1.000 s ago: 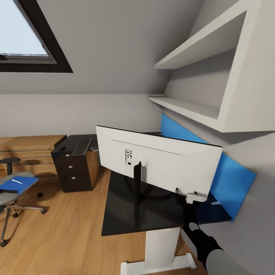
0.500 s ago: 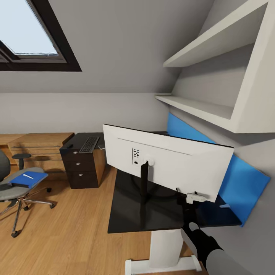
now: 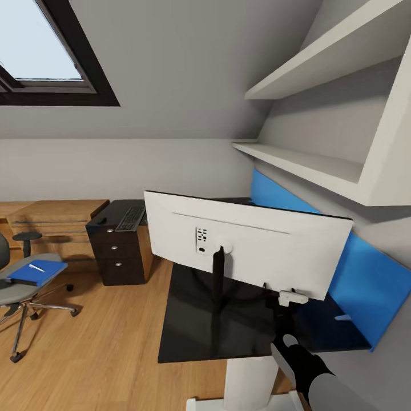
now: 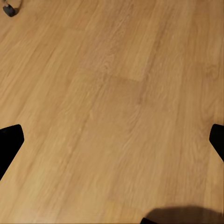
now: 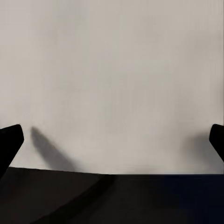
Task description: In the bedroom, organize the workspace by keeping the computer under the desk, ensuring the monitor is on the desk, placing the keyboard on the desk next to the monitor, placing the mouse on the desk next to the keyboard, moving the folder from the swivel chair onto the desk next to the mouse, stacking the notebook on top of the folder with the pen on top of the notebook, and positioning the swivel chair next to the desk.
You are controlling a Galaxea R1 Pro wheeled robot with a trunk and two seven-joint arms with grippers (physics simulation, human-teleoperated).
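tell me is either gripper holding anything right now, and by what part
Nothing is held. The left gripper is open over bare wood floor. The right gripper is open too, facing the white back of the monitor near its lower edge, not clamping it.

The monitor [image 3: 251, 245] shows its white back, so its screen is hidden, and it covers part of the black tabletop [image 3: 194, 325] behind it. The swivel chair [image 3: 20, 285] is cut off at the picture's left edge. The keyboard [image 3: 131, 218] is too small for its keys to be made out.
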